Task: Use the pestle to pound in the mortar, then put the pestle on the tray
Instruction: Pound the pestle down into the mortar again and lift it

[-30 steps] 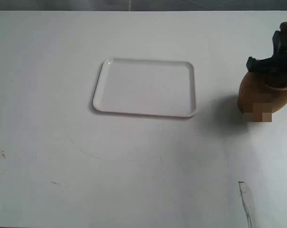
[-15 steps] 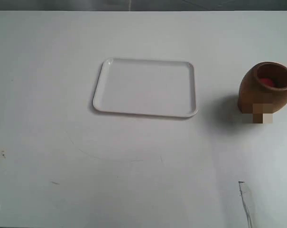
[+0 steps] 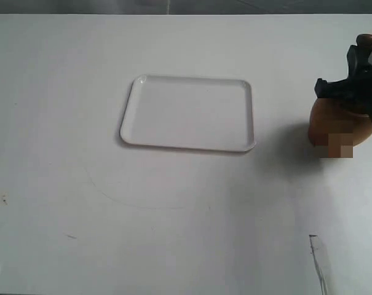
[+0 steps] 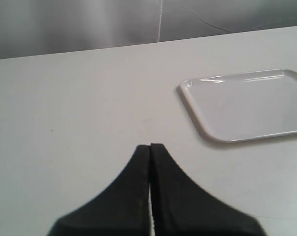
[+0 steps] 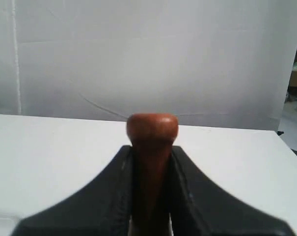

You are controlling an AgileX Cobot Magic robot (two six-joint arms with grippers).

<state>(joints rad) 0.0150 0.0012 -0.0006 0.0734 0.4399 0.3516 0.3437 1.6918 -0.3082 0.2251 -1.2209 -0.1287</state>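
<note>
Right pincer (image 5: 152, 153) pinching the pestle (image 5: 152, 127) by its thin neck over the mortar (image 3: 321, 118): an off-centre blow could tip the mortar or work the pestle loose.

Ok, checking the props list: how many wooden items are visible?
2: the rounded light-brown wooden mortar, far right in the exterior view, and the reddish-brown wooden pestle, held upright over it in the right gripper, lower end hidden.

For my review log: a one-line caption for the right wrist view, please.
Right gripper shut on the pestle, its knob end showing above the gripper, white table behind.
</note>
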